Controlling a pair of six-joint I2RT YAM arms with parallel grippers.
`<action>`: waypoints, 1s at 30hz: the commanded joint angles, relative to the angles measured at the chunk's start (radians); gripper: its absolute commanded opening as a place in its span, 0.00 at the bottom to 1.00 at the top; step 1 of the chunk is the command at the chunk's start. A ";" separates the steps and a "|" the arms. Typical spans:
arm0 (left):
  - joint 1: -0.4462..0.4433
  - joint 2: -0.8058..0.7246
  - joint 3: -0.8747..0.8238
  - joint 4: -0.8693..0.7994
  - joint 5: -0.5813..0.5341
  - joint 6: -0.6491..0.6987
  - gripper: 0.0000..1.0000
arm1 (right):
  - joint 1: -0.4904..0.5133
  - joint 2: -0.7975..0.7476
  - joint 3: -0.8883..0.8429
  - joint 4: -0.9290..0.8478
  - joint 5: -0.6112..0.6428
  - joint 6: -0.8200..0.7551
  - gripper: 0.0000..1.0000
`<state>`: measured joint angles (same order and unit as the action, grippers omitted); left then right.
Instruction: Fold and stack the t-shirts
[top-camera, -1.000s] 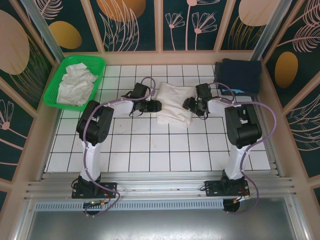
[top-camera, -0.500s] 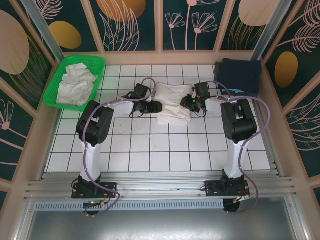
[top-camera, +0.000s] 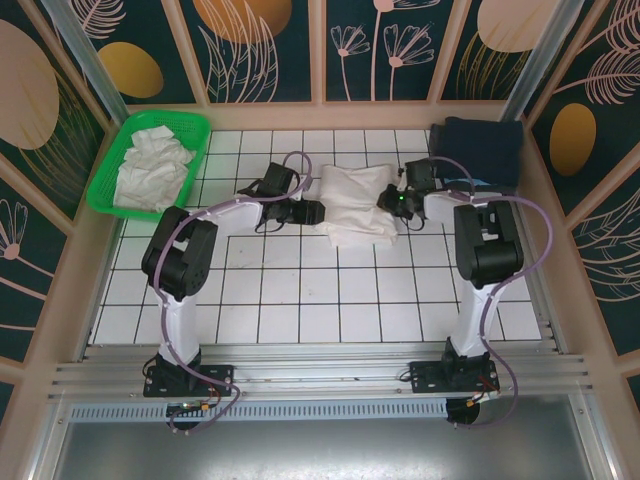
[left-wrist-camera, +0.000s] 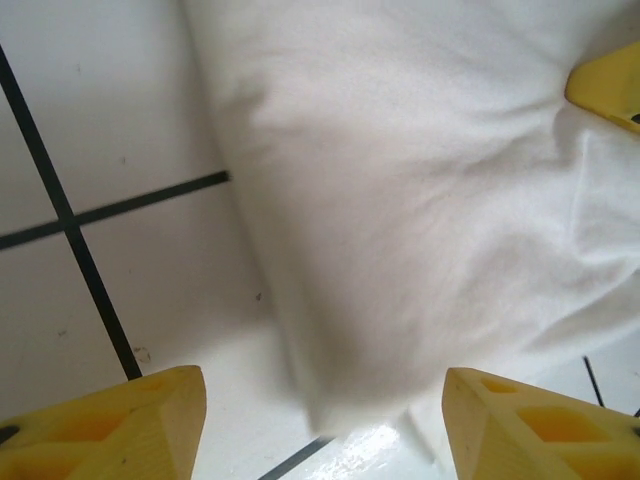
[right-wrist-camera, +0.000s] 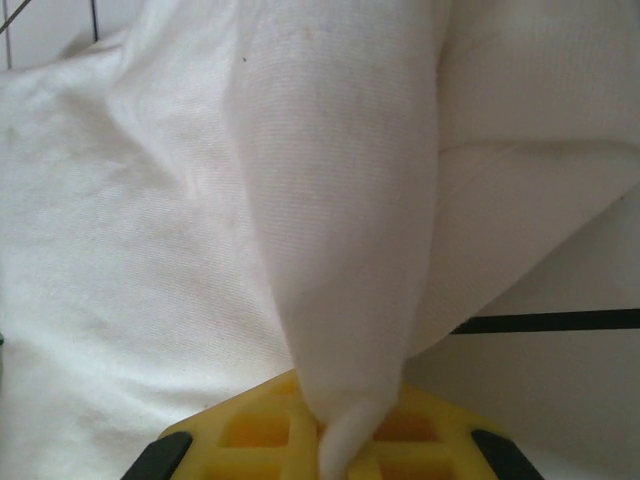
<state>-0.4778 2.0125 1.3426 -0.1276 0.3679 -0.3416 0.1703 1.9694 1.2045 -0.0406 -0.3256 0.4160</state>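
Lab cell: aluminium rail (top-camera: 320, 376), gridded tabletop (top-camera: 300, 300), printed walls (top-camera: 60, 95)

Your folded white t-shirt (top-camera: 355, 205) lies wrinkled between the left fingers (left-wrist-camera: 110, 425) and the right fingers (right-wrist-camera: 250, 432), one edge pinched up in the right pair. More crumpled white t-shirts (top-camera: 150, 168) sit heaped well beyond the left fingers.

the near half of the tiled table (top-camera: 300, 300) lies open. at the far edge a green basket (top-camera: 198, 155) blocks the left corner, a dark cloth pile (top-camera: 478, 150) the right; the folded shirt (top-camera: 355, 205) fills the middle.
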 joint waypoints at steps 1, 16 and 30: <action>0.011 -0.028 0.008 -0.030 0.036 0.043 0.64 | -0.065 -0.056 0.077 -0.101 0.037 -0.123 0.00; 0.025 -0.055 0.018 -0.039 0.016 0.060 0.63 | -0.162 0.132 0.591 -0.354 0.350 -0.483 0.00; 0.048 -0.038 0.021 -0.049 0.021 0.058 0.61 | -0.202 0.203 0.802 -0.237 0.486 -0.573 0.00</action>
<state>-0.4370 1.9957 1.3514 -0.1486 0.3851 -0.3031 -0.0120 2.1765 1.9663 -0.3813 0.0887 -0.1246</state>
